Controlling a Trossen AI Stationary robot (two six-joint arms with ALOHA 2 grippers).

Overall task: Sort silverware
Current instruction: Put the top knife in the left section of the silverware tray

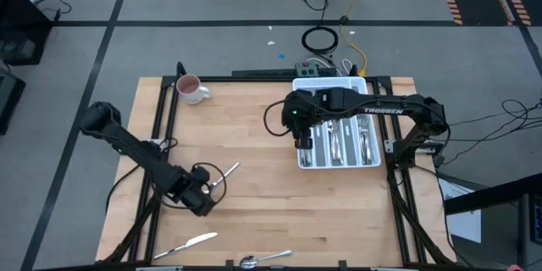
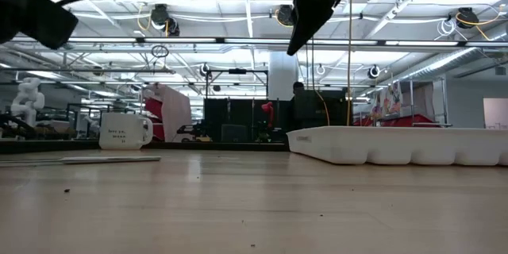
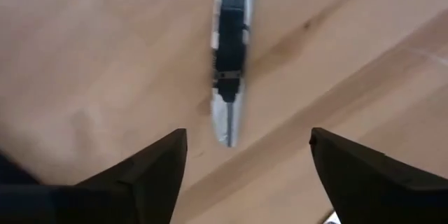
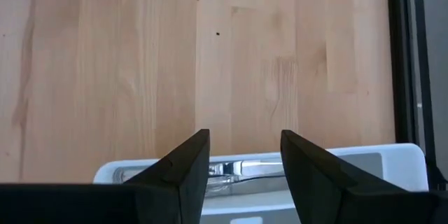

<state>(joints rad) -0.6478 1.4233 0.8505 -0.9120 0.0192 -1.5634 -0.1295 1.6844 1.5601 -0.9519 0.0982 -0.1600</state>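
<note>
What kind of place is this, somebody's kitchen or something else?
Probably a robotics lab or workshop hall, not a kitchen: a wooden table in a black frame, cables on a taped grey floor, and exposed ceiling trusses with strip lights.

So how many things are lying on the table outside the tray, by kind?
Knife: 1
Spoon: 1
Silverware piece, kind unclear, just ahead of the open left gripper: 1
Mug: 1
Total: 4
The open right gripper hangs over the tray; I can't count what is inside it.
</note>
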